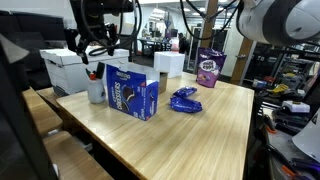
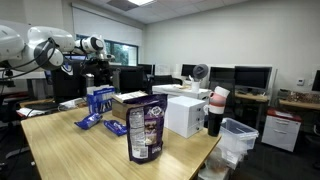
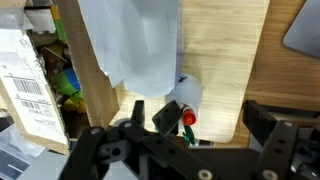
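My gripper [image 3: 205, 118] is open and empty, its two black fingers spread wide in the wrist view. It hangs above a white cup [image 3: 188, 93] that holds a red and a green marker, and the cup lies close to one finger. In both exterior views the gripper [image 1: 99, 47] [image 2: 97, 68] hovers over the cup [image 1: 96, 91] [image 2: 96, 99] at the table's far corner. A blue cookie box [image 1: 133, 95] [image 2: 104, 100] stands right beside the cup.
Two blue packets lie mid-table and a purple bag [image 1: 208, 68] [image 2: 145, 128] stands near one end. White boxes [image 1: 70, 68] [image 2: 185, 115] and a cardboard box [image 3: 28, 80] sit around the table edge. The open cookie box's white inside shows by the cup.
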Available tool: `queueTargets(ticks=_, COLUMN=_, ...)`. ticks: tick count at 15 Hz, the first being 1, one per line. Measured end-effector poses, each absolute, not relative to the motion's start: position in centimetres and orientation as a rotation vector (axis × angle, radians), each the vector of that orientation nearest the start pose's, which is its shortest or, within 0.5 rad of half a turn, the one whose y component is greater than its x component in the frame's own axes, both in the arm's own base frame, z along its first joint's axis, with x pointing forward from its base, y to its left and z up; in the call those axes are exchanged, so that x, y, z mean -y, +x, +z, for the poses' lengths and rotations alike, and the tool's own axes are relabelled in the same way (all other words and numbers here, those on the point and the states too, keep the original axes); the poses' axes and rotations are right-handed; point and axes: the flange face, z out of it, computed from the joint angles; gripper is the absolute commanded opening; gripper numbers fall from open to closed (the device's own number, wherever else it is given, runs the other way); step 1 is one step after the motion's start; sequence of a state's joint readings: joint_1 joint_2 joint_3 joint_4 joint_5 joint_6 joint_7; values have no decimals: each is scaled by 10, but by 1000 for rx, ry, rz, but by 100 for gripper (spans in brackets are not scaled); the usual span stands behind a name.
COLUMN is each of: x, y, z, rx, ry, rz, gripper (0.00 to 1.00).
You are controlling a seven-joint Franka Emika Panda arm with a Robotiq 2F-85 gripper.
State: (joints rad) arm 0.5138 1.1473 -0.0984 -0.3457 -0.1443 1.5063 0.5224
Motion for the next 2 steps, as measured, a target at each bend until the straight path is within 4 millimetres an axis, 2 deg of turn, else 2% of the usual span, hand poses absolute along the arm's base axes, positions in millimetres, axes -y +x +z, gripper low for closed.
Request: queueTargets(ticks=2, x=-350, y=706, z=398, rx=-98, ry=-3331, rz=-209, gripper=100)
